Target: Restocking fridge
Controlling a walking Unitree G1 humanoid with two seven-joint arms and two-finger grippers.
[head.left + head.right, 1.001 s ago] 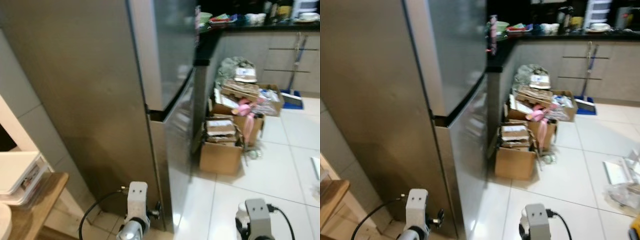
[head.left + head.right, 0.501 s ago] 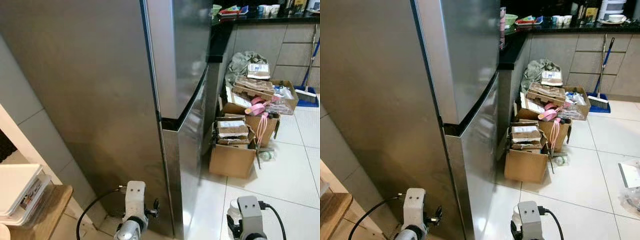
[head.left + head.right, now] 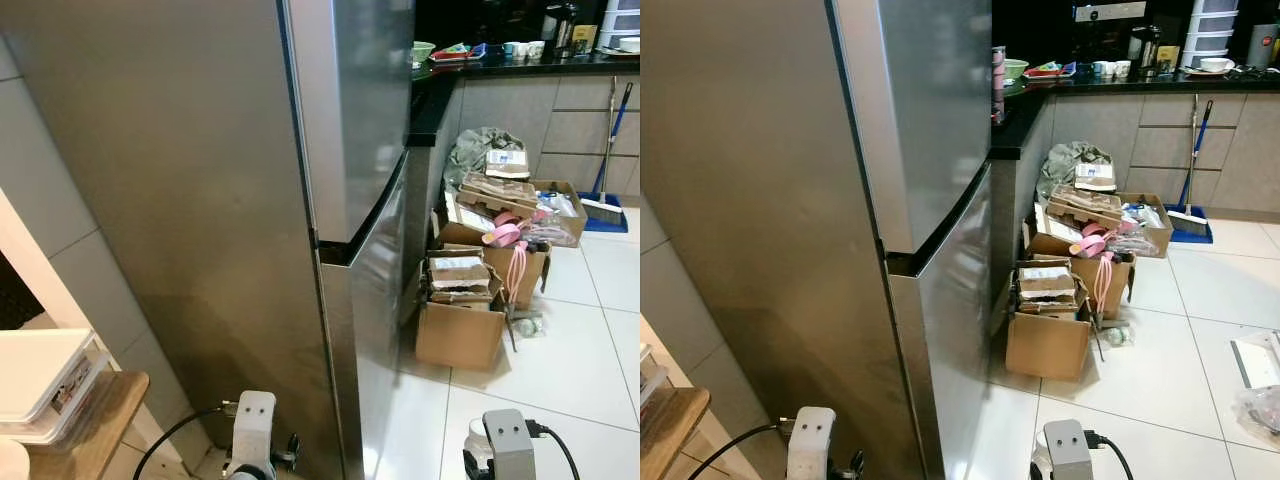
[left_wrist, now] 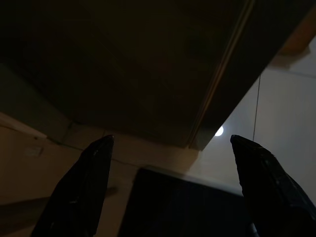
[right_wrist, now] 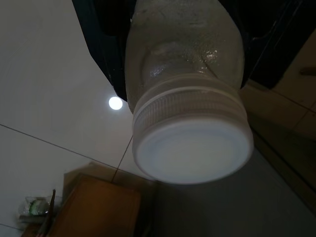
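Note:
A tall steel fridge (image 3: 250, 200) stands right before me with both doors shut, its upper door (image 3: 360, 110) above the lower door (image 3: 375, 300). Both arms hang low: the left wrist (image 3: 250, 440) by the fridge's front corner, the right wrist (image 3: 505, 450) over the tiles. In the left wrist view my left gripper (image 4: 171, 140) is open, its black fingers (image 4: 84, 182) spread wide with nothing between them, above the fridge's foot and the floor. My right gripper (image 5: 182, 49) is shut on a clear plastic bottle (image 5: 185, 54) with a white screw cap (image 5: 190, 148).
Open cardboard boxes (image 3: 462, 330) full of clutter stand on the white tiles to the right of the fridge. Behind them runs a dark counter (image 3: 520, 65), with a broom (image 3: 605, 150) leaning on it. A wooden shelf (image 3: 95, 415) with a white container (image 3: 40, 365) is at my left.
The camera has tilted up and shifted, so the counter shows more and both wrists sit lower in the picture. The fridge doors stay shut.

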